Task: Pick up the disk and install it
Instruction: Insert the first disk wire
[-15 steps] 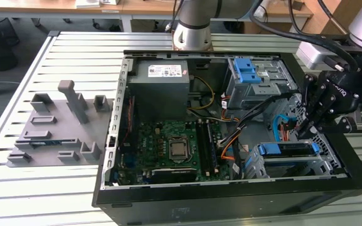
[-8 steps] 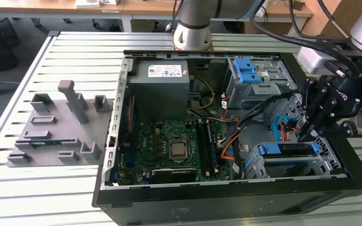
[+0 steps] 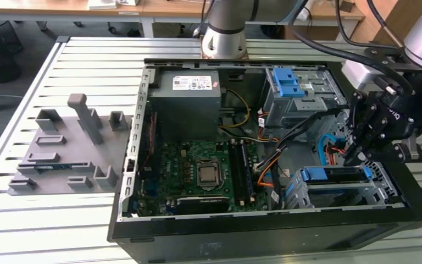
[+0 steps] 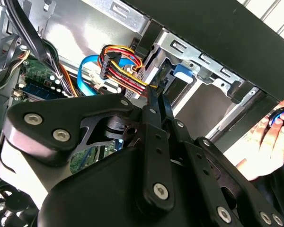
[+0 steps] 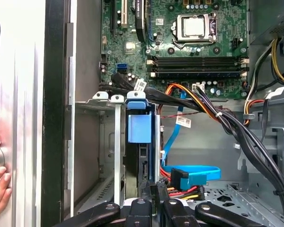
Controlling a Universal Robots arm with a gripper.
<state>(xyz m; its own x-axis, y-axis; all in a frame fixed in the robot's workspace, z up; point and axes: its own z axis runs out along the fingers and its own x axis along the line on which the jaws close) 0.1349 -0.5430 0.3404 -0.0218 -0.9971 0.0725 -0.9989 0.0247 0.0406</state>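
The gripper point(image 3: 356, 159) is down inside the open PC case point(image 3: 270, 231), at the exterior view's right, right by the lower drive cage point(image 3: 387, 192). In both wrist views its fingers point(image 5: 154, 191) are pinched close together with only a thin gap, and I can't see anything clamped between them. The tips sit just at the end of the disk point(image 5: 138, 142), which is standing on edge in the cage slot with its blue bracket point(image 3: 336, 175) showing, so it looks already seated in there. Whether the fingers actually touch the disk I can't tell.

Next to the tips there's a multicoloured power connector point(image 5: 184, 191) and a blue data cable point(image 5: 189, 171) lying on the case floor. Further in, the motherboard point(image 3: 204, 168) with its CPU in the socket, then the grey power supply point(image 3: 189, 104) and the upper cage with blue tabs point(image 3: 288, 82). A person's hand point(image 4: 270, 146) is beside the case's outer edge. Out on the slatted surface point(image 3: 64, 220) sits a grey fixture point(image 3: 64, 148), at the exterior view's left.
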